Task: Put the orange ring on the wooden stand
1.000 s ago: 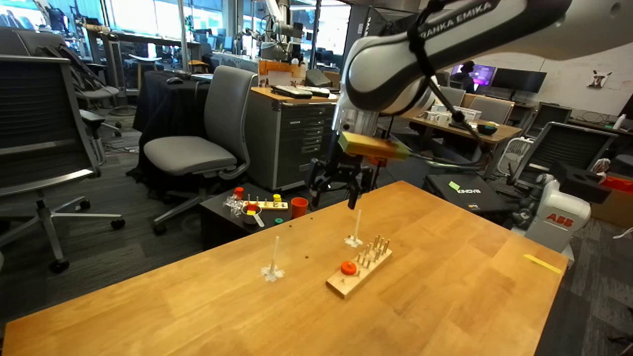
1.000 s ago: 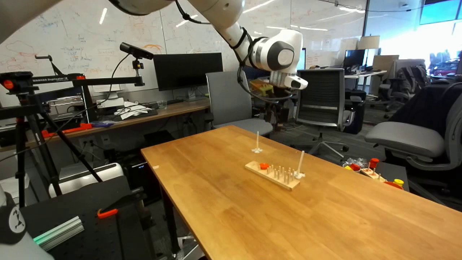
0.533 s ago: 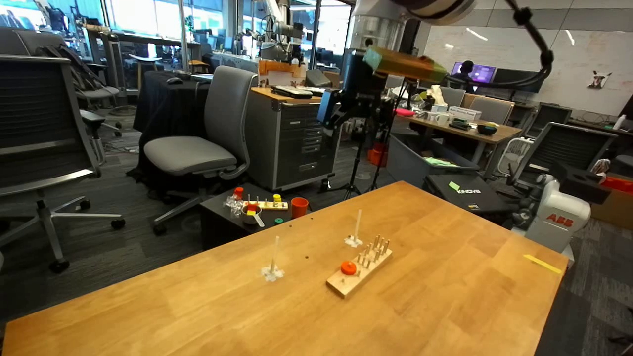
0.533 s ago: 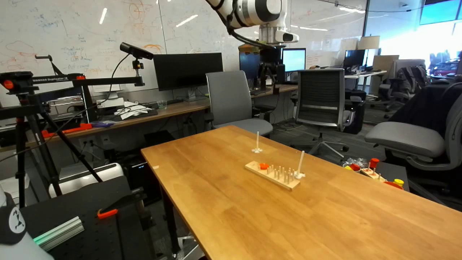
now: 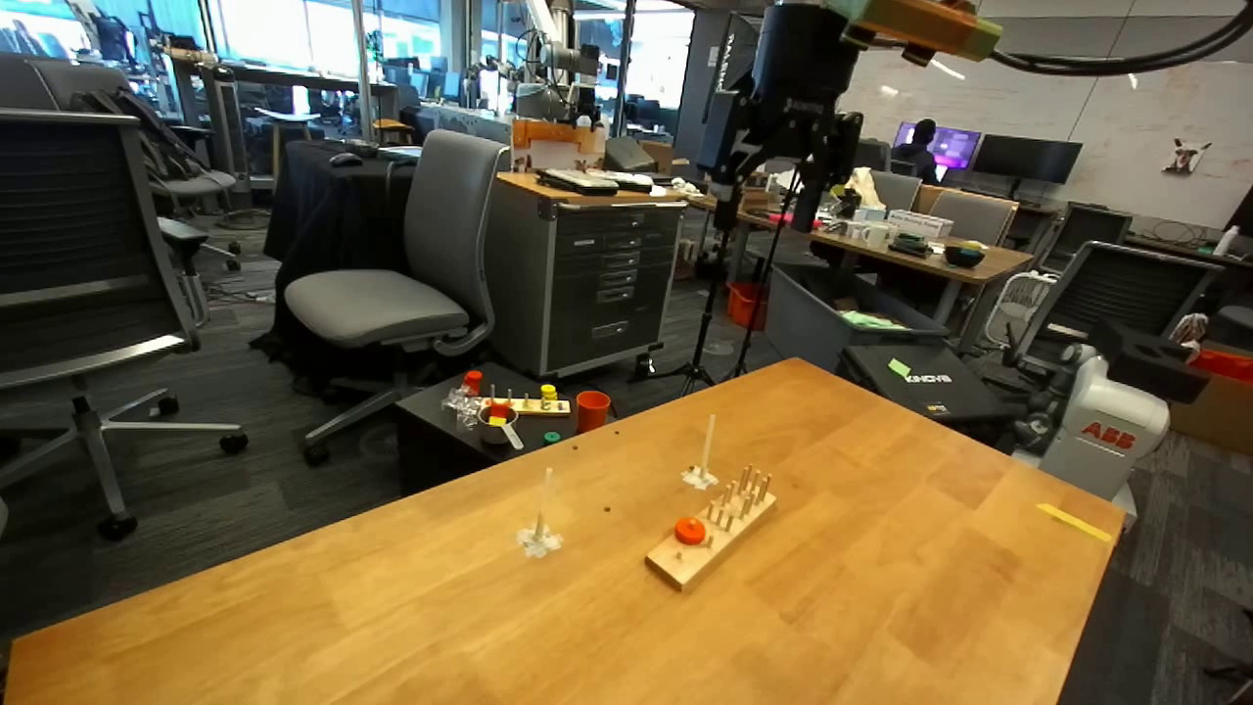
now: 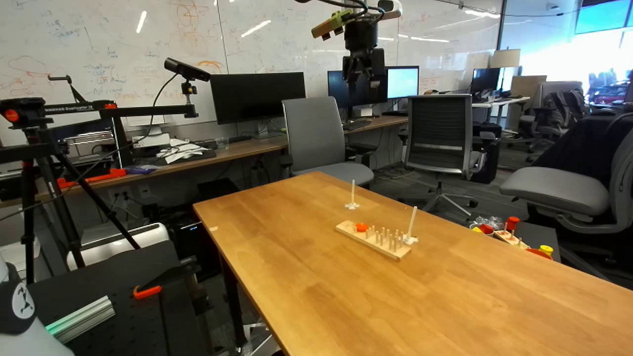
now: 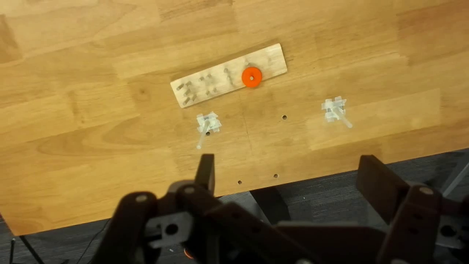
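A: So how does the orange ring [image 7: 251, 83] look?

B: Bright orange-red, flat, round, and far smaller than the wooden stand [image 7: 220, 79] carrying it. A peg tip [image 7: 251, 78] shows through its hole, so it sits around that peg, toward the end where pegs are fewer (from the wrist, its rim seems to poke just past the stand's long edge).

A: And the stand?

B: Pale, rectangular, lying on the table [image 7: 110, 121]. Most of its pegs crowd toward the opposite end. Near that end rises a thin pale post [image 7: 202, 135] with white tape [image 7: 215, 122] around its foot; a second post [image 7: 342, 118], taped likewise, stands farther off, past the ring's end of the stand.

A: Now the tool [image 7: 287, 161]. How does it stand?

B: Hanging high, in both exterior views, with its fingers [image 7: 380, 185] pointing down. They stand wide apart; between them the wrist view shows the edge of the table and dark floor [image 7: 322, 198].

A: Touching the ring at all?

B: Well clear of it, and of the stand and both posts too.
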Tool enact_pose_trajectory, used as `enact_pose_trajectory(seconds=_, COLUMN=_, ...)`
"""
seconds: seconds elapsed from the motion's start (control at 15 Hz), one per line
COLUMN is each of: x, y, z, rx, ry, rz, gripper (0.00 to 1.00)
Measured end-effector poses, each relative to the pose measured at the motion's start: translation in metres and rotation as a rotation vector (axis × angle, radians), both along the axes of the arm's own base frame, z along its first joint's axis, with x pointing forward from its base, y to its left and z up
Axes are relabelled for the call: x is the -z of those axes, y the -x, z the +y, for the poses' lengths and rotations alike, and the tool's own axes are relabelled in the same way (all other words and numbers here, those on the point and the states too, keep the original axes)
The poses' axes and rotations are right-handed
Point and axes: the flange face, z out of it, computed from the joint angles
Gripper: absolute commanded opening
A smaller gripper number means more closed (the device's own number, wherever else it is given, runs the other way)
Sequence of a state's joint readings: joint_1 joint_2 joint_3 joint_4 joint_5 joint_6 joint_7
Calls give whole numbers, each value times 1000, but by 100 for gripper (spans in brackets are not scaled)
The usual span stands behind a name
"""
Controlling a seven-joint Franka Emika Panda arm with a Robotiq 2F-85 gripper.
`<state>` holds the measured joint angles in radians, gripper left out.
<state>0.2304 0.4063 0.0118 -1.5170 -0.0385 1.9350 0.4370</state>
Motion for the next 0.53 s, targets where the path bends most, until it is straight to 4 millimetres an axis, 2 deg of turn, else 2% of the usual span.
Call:
enact_pose_trajectory(seconds=0.13, x=-5, y=6, z=-1, rx=0, ry=1, rz=3, gripper=100)
enact_pose_trajectory(seconds=0.53, x=3, y=5, z=-1, rx=0, ry=3, rz=14, gripper=100)
